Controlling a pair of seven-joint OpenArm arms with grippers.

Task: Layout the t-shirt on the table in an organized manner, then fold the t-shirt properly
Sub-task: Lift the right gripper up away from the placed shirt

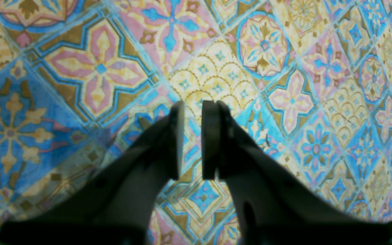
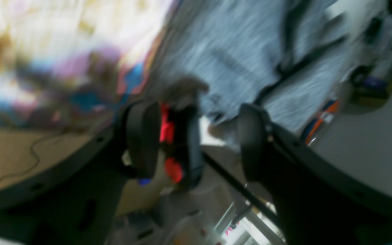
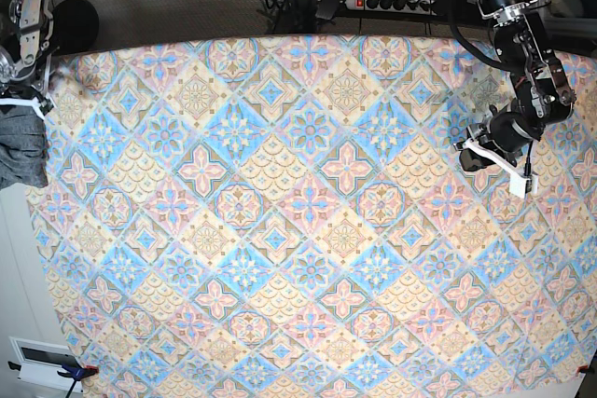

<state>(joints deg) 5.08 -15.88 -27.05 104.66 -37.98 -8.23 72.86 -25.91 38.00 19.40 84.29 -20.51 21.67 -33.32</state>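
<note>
The t-shirt point(image 3: 20, 148) is a dark-grey bunch at the table's far left edge, partly hanging off it. In the blurred right wrist view the t-shirt point(image 2: 237, 51) fills the area beyond the fingertips. My right gripper point(image 3: 17, 81) hovers just above the bunch; in its own view it point(image 2: 197, 143) is open wide with nothing between the jaws. My left gripper point(image 3: 478, 156) is over the right side of the table point(image 3: 308, 230), far from the shirt. In its own view the left gripper point(image 1: 193, 136) stands above bare patterned cloth point(image 1: 284, 85), jaws narrowly apart and empty.
A power strip point(image 3: 392, 2) and cables lie behind the table's far edge. A white box point(image 3: 42, 361) sits on the floor at the lower left corner. A blurred red and black object point(image 2: 172, 143) and floor clutter show below the table edge.
</note>
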